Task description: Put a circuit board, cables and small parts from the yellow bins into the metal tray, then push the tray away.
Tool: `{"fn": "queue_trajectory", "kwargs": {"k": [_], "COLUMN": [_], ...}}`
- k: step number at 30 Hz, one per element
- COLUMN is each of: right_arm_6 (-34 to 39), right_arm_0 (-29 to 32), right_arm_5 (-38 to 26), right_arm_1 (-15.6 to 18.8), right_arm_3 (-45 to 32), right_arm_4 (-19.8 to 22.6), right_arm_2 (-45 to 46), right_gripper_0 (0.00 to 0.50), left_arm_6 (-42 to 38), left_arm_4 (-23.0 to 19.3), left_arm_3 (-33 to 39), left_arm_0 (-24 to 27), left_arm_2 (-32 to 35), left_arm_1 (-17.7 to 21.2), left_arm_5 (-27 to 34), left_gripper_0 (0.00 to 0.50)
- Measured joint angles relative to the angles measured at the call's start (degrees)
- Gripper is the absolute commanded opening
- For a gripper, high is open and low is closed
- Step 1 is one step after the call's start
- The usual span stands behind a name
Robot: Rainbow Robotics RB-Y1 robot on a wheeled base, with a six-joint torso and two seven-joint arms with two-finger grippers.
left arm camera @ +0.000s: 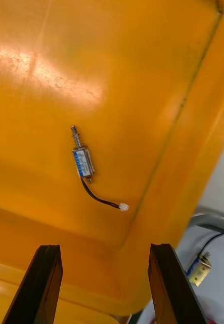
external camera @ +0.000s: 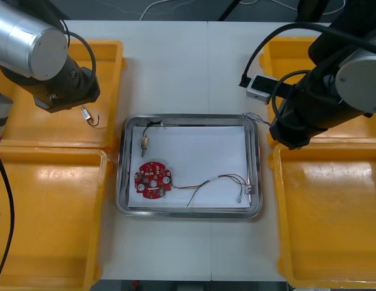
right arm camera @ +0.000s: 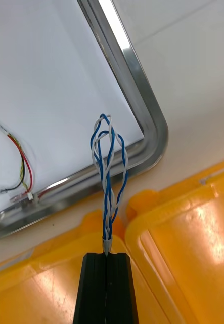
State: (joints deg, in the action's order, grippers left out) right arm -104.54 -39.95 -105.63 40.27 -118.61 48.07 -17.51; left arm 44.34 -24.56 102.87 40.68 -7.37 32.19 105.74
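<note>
Metal tray (external camera: 188,212) holds circuit board (external camera: 153,179); right end effector (right arm camera: 107,254) pinches twisted cable (right arm camera: 108,207), left end effector (left arm camera: 104,248) spread.

Likely robot lab: yellow bins (external camera: 51,233), metal tray (external camera: 120,176)

At centre of counter (external camera: 176,73): metal tray (external camera: 121,176), white inside. Flat at its 8 o'clock: round red circuit board (external camera: 153,179). From beside board toward 4 o'clock corner: red and yellow cable (external camera: 218,180), loose. At 10 o'clock: small metal part (external camera: 144,142) with black lead. By 2 o'clock corner: twisted blue and white cable (right arm camera: 107,172), one end pinched in right hand (right arm camera: 107,253), loops free. In yellow bin (external camera: 109,60) at tray's 10 o'clock: second small metal part (left arm camera: 83,162), short black lead, white plug.
</note>
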Motion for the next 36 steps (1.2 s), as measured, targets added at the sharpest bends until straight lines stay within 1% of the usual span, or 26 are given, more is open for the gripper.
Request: {"fn": "queue_trajectory", "kwargs": {"k": [4,10,15,19,27,32,35,36], "right_arm_6": [0.0,0.0,-0.1,-0.8,-1.6,-5.1,-5.1,-5.1], "right_arm_0": [-1.6,-4.6,-6.7,-8.1,-9.3,-9.3,-9.3,-9.3], "right_arm_5": [2.9,7.9,12.1,14.8,21.0,24.9,26.4,26.8], "right_arm_1": [-1.3,-3.3,-4.5,-5.2,-5.8,-6.2,-6.3,-6.4], "right_arm_3": [1.1,4.8,8.6,11.3,16.9,19.9,21.3,21.7], "right_arm_4": [-0.6,-1.3,-1.9,-3.0,-4.3,-4.5,-4.6,-4.7], "right_arm_2": [-4.3,-10.3,-15.3,-19.0,-25.3,-27.7,-28.5,-28.7], "right_gripper_0": [0.0,0.0,0.0,0.0,0.006,0.007,0.018,0.034], "left_arm_6": [0.0,0.0,0.0,0.0,0.0,0.0,0.0,0.0], "left_arm_4": [1.6,4.1,7.6,8.7,9.3,9.3,9.3,9.3], "left_arm_3": [-4.5,-9.6,-13.7,-16.9,-18.7,-18.8,-19.0,-19.2], "left_arm_0": [0.0,0.0,0.0,0.0,0.0,0.0,0.0,0.0], "left_arm_2": [0.0,0.0,-0.1,-0.2,-2.0,-2.0,-2.0,-2.0], "left_arm_1": [0.0,-0.1,-1.0,-1.9,-2.9,-4.2,-4.7,-4.8], "left_arm_5": [-4.4,-9.8,-14.1,-16.9,-17.4,-16.8,-16.8,-16.8], "left_gripper_0": [0.5,0.5,0.5,0.5,0.5,0.5,0.5,0.5]}}
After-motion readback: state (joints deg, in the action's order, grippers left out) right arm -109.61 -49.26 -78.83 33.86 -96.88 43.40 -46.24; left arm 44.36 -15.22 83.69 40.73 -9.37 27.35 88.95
